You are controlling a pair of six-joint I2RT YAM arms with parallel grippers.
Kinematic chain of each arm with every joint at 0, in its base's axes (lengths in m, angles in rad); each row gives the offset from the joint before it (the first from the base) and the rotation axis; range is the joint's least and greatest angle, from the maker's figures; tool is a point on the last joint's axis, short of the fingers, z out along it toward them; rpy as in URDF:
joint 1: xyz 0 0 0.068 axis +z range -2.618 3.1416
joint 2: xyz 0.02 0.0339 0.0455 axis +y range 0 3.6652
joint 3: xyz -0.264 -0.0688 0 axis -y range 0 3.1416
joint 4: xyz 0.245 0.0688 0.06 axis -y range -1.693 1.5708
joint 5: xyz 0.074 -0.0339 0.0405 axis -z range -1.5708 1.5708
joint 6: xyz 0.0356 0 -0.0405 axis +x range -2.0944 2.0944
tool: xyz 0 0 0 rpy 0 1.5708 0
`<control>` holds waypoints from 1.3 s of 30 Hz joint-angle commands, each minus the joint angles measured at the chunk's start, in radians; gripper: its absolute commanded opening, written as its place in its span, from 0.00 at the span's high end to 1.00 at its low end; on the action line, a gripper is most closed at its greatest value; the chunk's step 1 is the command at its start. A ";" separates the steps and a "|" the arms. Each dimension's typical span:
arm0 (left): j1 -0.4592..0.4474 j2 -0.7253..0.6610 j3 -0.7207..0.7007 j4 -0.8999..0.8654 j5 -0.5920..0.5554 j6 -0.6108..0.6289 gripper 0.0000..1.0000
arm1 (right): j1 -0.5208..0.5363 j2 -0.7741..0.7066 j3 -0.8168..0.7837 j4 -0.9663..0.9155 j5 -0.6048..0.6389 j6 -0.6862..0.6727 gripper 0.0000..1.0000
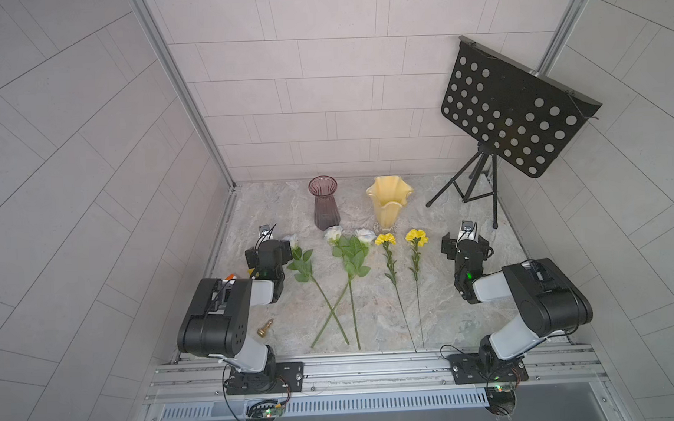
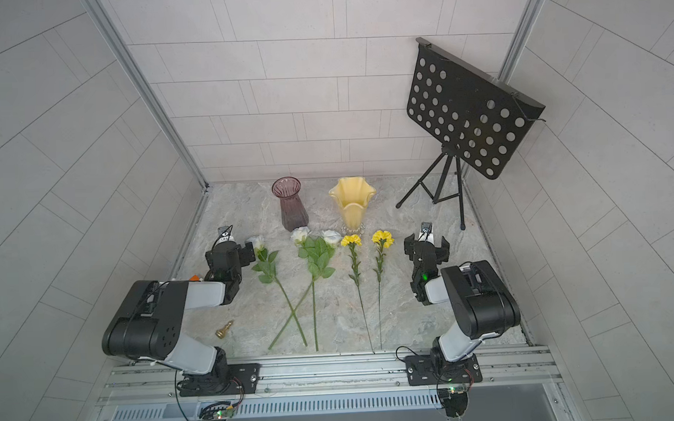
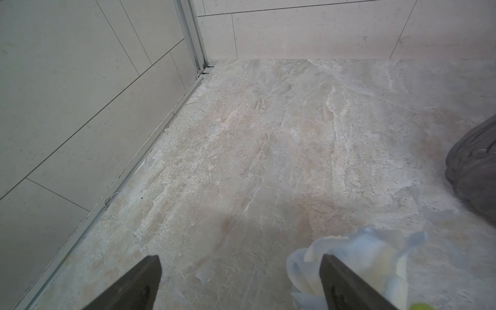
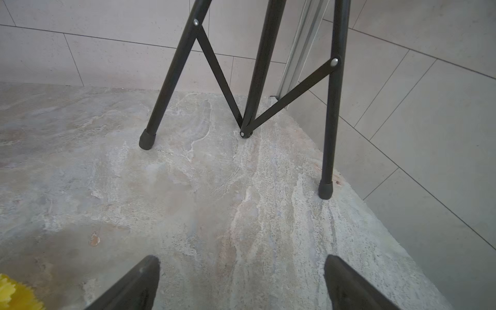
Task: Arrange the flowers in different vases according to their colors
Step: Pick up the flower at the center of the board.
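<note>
Spread wide apart and with nothing between them are the jaws of both the left gripper [image 3: 239, 268] and the right gripper [image 4: 241, 268], each held low over the marbled table [image 1: 459, 323].

A pale yellow vase [image 1: 389, 204] with a ruffled rim is stood upright near the back wall and is taken as the reference. Just to its left, apart from it, a ribbed purple vase [image 1: 325, 204] is stood, also upright. Both vases are seen without flowers in them.

All five flowers are laid flat in a row on the robot's side of the yellow vase, heads toward it. Two yellow carnations [image 1: 385, 239] [image 1: 416, 236] are placed nearest in front of it and slightly to its right, their thin stems side by side. Three white roses [image 1: 291, 241] [image 1: 333, 233] [image 1: 365, 235] are laid to the front-left of it; two of their stems are crossed.

The leftmost rose [image 3: 357, 257] is seen in the left wrist view partly behind one finger [image 3: 346, 284]; contact cannot be told. A carnation [image 4: 14, 295] is glimpsed beside the right gripper.

To the right of the yellow vase a black music stand [image 1: 513, 109] is set. Far to the front-left, a small brass piece [image 1: 265, 328] is laid.
</note>
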 commanded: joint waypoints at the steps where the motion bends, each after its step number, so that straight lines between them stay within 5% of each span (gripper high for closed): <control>1: 0.004 -0.016 0.017 -0.002 0.003 -0.007 0.00 | -0.004 -0.006 0.012 -0.010 0.001 0.009 0.00; 21: 0.003 -0.017 0.015 0.000 0.003 -0.006 0.00 | -0.003 -0.006 0.010 -0.006 0.002 0.008 0.00; 25: 0.001 -0.022 0.012 0.011 0.018 0.007 0.00 | 0.033 -0.012 -0.091 0.204 0.030 -0.034 0.00; 27: -0.006 -0.063 0.054 -0.088 0.101 0.056 0.00 | 0.055 0.016 -0.135 0.327 0.035 -0.064 0.00; 31: -0.040 -0.139 0.383 -0.706 0.123 -0.070 0.00 | 0.102 0.002 -0.148 0.370 0.112 -0.117 0.00; 32: -0.065 -0.145 0.417 -0.748 0.167 -0.081 0.00 | 0.168 -0.050 -0.121 0.311 0.251 -0.174 0.00; 36: -0.293 -0.217 0.421 -0.776 0.158 -0.130 0.00 | 0.284 -0.344 0.084 -0.271 0.241 -0.281 0.00; 38: -0.429 -0.268 0.405 -0.768 0.116 -0.135 0.00 | 0.324 -0.448 0.198 -0.536 0.278 -0.179 0.00; 39: -0.497 -0.300 0.392 -0.757 0.086 -0.137 0.00 | 0.335 -0.496 0.266 -0.726 0.283 0.003 0.00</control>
